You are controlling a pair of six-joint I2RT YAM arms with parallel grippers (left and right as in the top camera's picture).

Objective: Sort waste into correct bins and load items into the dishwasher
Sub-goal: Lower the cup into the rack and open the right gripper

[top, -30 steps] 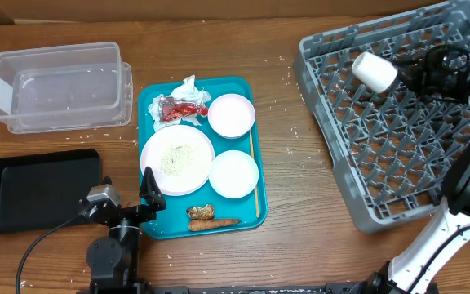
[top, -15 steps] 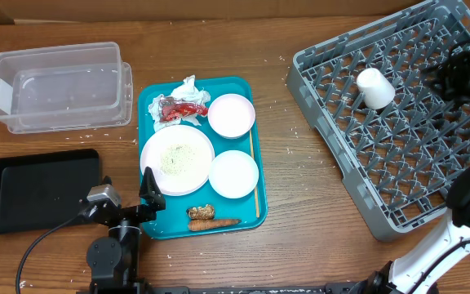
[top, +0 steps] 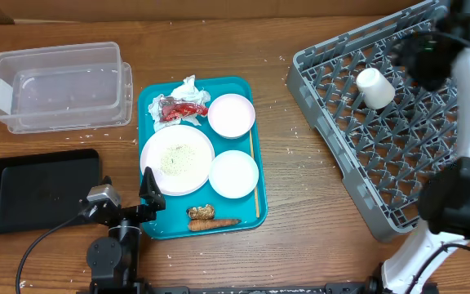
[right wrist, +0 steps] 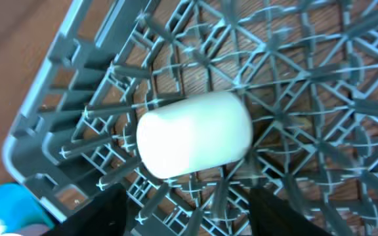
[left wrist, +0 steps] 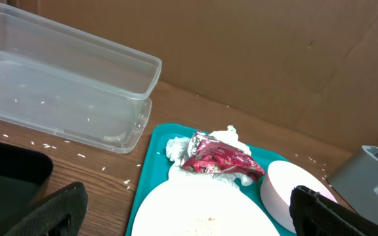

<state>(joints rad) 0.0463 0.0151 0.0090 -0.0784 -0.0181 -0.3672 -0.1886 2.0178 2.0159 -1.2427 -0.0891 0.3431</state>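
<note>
Since a second ago the right pincer (right wrist: pixel 189 219) has let the cup (top: pixel 375 87) go and drawn back from it, and the rack (top: pixel 382 175) has turned slightly on the desk (top: pixel 300 204). The pincer's fingers now stand wide apart with nothing between them. The cup lies on its side among the pegs just ahead of the fingertips, near the rack's corner and free of any grip.

The left pincer (left wrist: pixel 195 219) has not moved. It is spread wide and holds nothing, well above the desk by the left edge of the teal tray (top: pixel 247 90). The plate (top: pixel 177 159), dusted with rice, sits directly ahead of its fingertips. Beyond the plate the tissue (top: pixel 188 87) and the red wrapper (top: pixel 178 109) lie touching each other. The bowl (top: pixel 232 115) is ahead and to its right, and the small plate (top: pixel 233 174) is nearer on that side. The brown scrap (top: pixel 201 211) and the carrot stick (top: pixel 215 222) lie close to its right. The tub (top: pixel 55 51) stands ahead and to its left, and the black tray (top: pixel 39 188) is just to its left.
</note>
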